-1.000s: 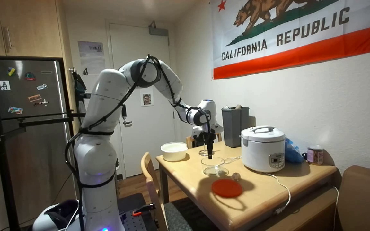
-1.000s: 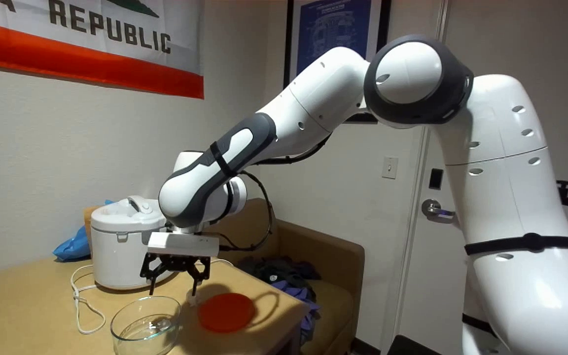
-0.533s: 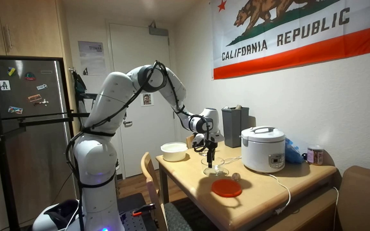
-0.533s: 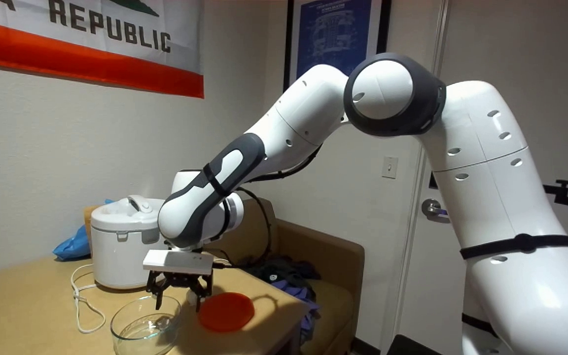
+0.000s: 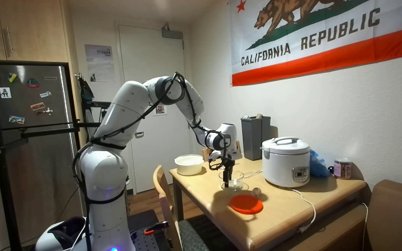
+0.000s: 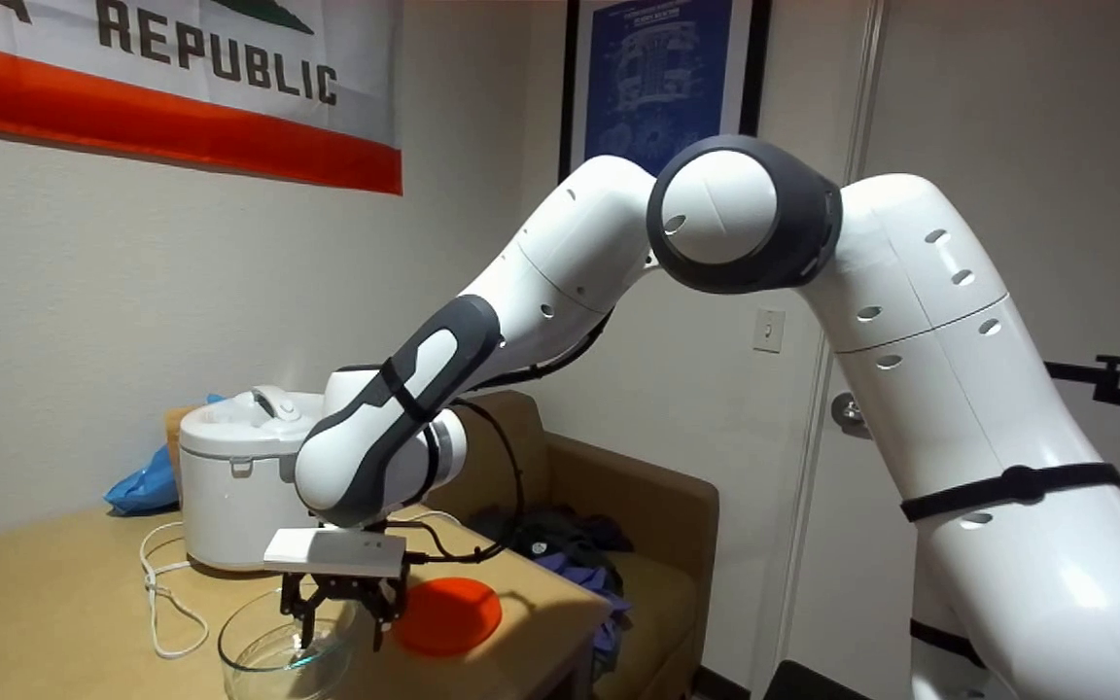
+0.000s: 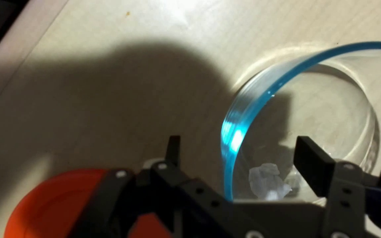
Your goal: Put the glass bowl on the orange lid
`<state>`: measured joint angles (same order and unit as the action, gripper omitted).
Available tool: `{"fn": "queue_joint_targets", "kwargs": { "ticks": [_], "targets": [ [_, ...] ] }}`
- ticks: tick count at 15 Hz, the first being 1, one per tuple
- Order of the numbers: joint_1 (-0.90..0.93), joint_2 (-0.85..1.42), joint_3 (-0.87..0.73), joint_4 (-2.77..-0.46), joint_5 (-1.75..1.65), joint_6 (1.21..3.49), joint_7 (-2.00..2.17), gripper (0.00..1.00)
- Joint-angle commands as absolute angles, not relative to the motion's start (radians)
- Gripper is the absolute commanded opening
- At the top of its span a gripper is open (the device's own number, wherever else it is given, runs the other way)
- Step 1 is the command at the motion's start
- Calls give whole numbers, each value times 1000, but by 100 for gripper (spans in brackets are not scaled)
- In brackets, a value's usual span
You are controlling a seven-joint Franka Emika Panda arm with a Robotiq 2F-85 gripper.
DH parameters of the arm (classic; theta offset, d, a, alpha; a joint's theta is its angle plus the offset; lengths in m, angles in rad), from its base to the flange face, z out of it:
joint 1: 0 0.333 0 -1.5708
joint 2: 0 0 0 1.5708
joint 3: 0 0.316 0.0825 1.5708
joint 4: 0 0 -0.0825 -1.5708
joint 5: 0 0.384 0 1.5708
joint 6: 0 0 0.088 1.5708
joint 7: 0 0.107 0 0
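Note:
The clear glass bowl (image 5: 240, 185) stands upright on the table in both exterior views (image 6: 263, 671), beside the flat orange lid (image 5: 246, 204). The lid also shows in an exterior view (image 6: 447, 616) and at the lower left of the wrist view (image 7: 50, 208). My gripper (image 6: 342, 640) is open and points down at the bowl. In the wrist view my gripper (image 7: 241, 152) straddles the bowl's near wall (image 7: 256, 105), one finger outside the rim, the other over the inside. Neither finger visibly touches the glass. A small whitish crumpled piece (image 7: 268, 181) shows within the bowl.
A white rice cooker (image 5: 285, 164) stands behind the lid, with a white cord (image 6: 166, 603) on the table. A small round clear object (image 5: 256, 191) sits next to the lid. A white bowl (image 5: 189, 165) and a grey bin (image 5: 251, 139) are farther back.
My gripper has come down from above the bowl to around its rim. It has stayed open. The bowl and lid have not moved.

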<state>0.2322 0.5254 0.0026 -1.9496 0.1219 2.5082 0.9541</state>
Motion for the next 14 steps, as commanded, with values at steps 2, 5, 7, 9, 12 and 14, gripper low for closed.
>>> {"fn": "queue_joint_targets", "kwargs": {
  "ticks": [2, 5, 7, 9, 12, 14],
  "targets": [
    [238, 534, -7, -1929, 125, 2524, 979, 50],
    [232, 518, -2, -1925, 136, 2540, 974, 26],
    [232, 511, -2, -1925, 138, 2562, 972, 10],
    [232, 510, -1, -1925, 139, 2578, 970, 6],
    [231, 511, 3, -1928, 144, 2592, 968, 7],
    [230, 511, 4, -1930, 147, 2591, 965, 7]
  ]
}}
